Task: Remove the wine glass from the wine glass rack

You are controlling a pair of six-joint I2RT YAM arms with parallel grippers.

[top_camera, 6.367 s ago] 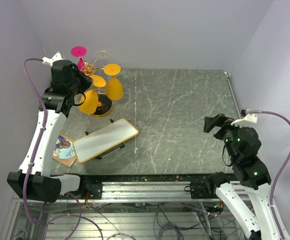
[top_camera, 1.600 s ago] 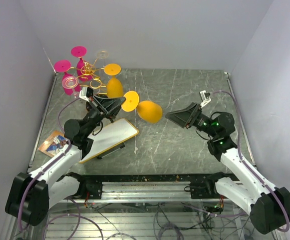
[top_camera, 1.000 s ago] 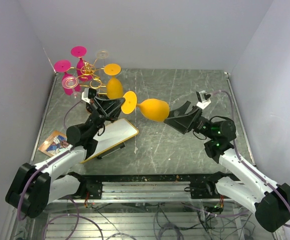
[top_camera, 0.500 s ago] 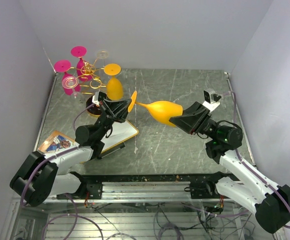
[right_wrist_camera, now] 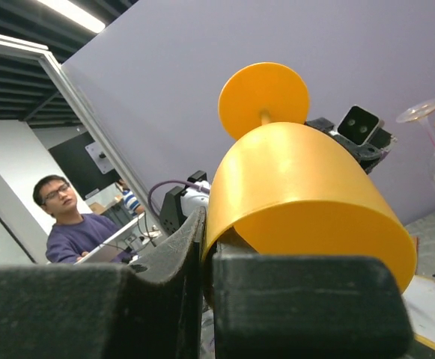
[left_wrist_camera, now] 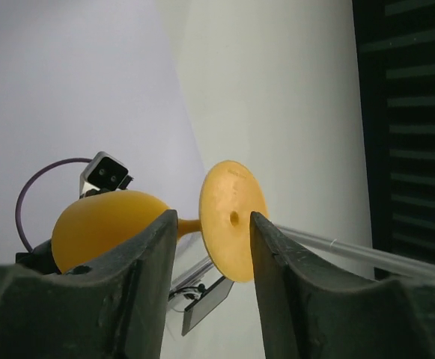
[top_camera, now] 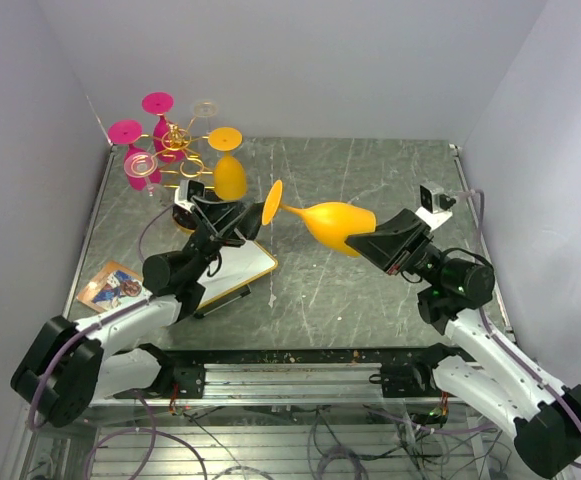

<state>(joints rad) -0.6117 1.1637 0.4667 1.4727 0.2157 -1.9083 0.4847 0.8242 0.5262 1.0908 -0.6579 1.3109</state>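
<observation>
Wine glass [top_camera: 335, 222] midair, sideways: right fingers [right_wrist_camera: 165, 280] clamped on bowl rim; foot just beyond left fingers [left_wrist_camera: 142, 269], spread open.

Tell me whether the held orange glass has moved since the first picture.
Yes. The orange glass has left the rack and moved right of it, held in the right gripper.

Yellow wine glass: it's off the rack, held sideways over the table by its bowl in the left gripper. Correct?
Not quite. The right gripper holds the yellow wine glass by its bowl, as the top external view shows. The left gripper is open near the foot. The rest stands: off the rack, sideways over the table.
</observation>
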